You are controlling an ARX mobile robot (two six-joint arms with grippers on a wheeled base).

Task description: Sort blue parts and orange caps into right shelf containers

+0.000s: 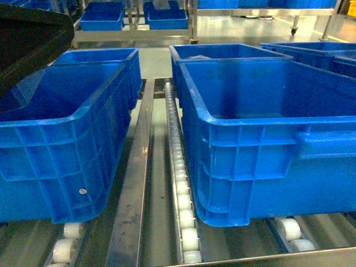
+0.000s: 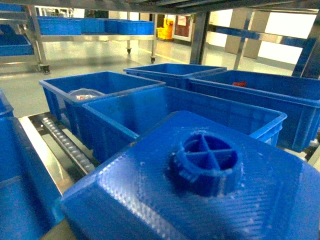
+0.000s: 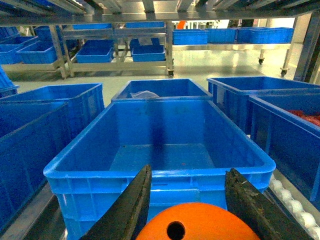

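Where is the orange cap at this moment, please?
In the right wrist view, the orange cap sits at the bottom centre between the right gripper fingers, just before the near rim of the front blue crate.

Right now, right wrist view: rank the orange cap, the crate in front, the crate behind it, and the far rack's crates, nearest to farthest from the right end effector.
1. orange cap, between the right end effector's fingers.
2. front crate, directly ahead, interior looks empty.
3. second crate, behind it, something pale inside.
4. far rack crates, across the floor.

Glossy floor — wheeled racks (holding trays).
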